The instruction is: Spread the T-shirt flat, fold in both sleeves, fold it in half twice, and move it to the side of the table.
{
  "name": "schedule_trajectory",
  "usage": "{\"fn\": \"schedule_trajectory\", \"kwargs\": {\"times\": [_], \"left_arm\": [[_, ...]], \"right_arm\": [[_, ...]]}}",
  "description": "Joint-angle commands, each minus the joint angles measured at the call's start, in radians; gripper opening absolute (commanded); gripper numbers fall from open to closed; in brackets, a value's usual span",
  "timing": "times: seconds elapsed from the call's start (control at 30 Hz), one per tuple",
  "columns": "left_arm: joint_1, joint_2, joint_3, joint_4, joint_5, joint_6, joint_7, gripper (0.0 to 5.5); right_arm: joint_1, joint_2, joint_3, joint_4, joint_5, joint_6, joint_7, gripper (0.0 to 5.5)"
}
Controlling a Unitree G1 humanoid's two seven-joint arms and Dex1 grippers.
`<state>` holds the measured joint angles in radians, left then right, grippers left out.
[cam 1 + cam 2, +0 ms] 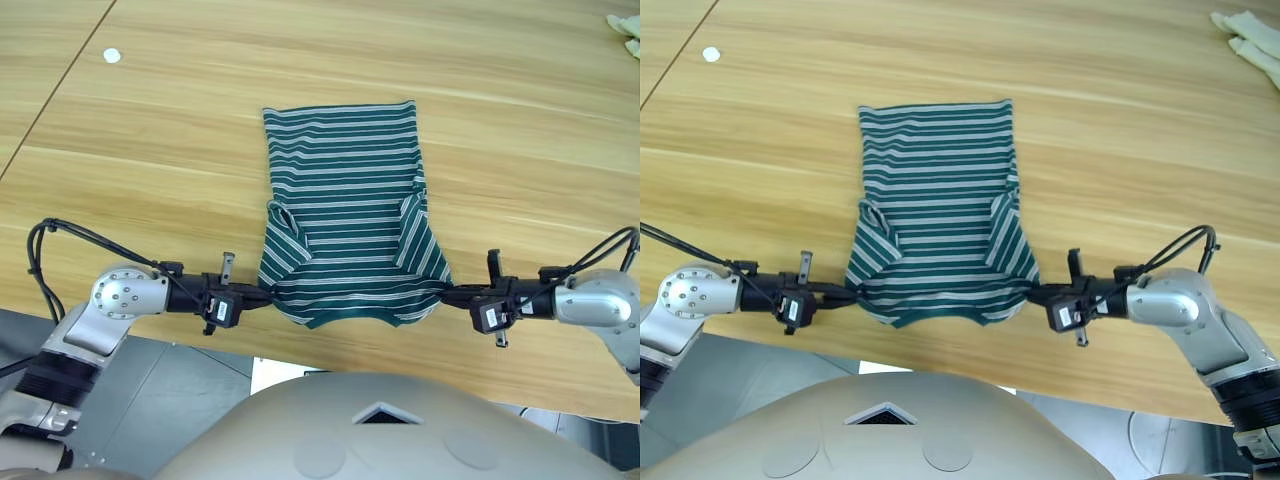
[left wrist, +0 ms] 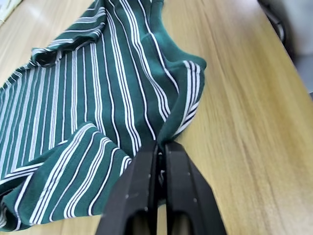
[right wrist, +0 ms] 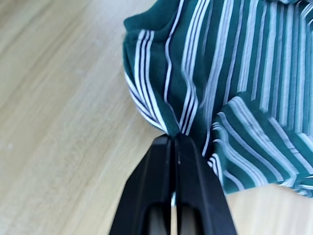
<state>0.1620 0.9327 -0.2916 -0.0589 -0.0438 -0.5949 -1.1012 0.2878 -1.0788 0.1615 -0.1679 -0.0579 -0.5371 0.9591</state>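
Note:
A green T-shirt (image 1: 345,205) with white stripes lies on the wooden table (image 1: 520,120), both sleeves folded in over its body, the collar end nearest me. My left gripper (image 1: 262,294) is shut on the near left shoulder corner, seen close in the left wrist view (image 2: 161,145). At the near right shoulder corner my right gripper (image 1: 447,290) pinches the cloth, its black fingers closed on the T-shirt (image 3: 215,63) in the right wrist view (image 3: 173,136). Both corners sit close to the table's near edge.
A small white round spot (image 1: 112,56) lies at the far left of the table. A pale cloth (image 1: 1250,35) rests at the far right corner. Bare wood extends on both sides of the shirt and beyond it.

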Motion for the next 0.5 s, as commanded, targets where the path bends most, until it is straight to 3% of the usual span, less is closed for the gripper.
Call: {"fn": "schedule_trajectory", "kwargs": {"times": [0.03, 0.5], "left_arm": [[0.010, 0.033, 0.012, -0.023, 0.000, -0.006, -0.013, 0.03], [0.265, 0.195, 0.090, -0.183, -0.159, -0.052, -0.061, 0.03]], "right_arm": [[0.025, -0.030, -0.029, -0.044, 0.029, -0.021, 0.021, 0.00], [0.281, -0.138, -0.225, -0.183, 0.220, -0.116, 0.126, 0.00]]}}
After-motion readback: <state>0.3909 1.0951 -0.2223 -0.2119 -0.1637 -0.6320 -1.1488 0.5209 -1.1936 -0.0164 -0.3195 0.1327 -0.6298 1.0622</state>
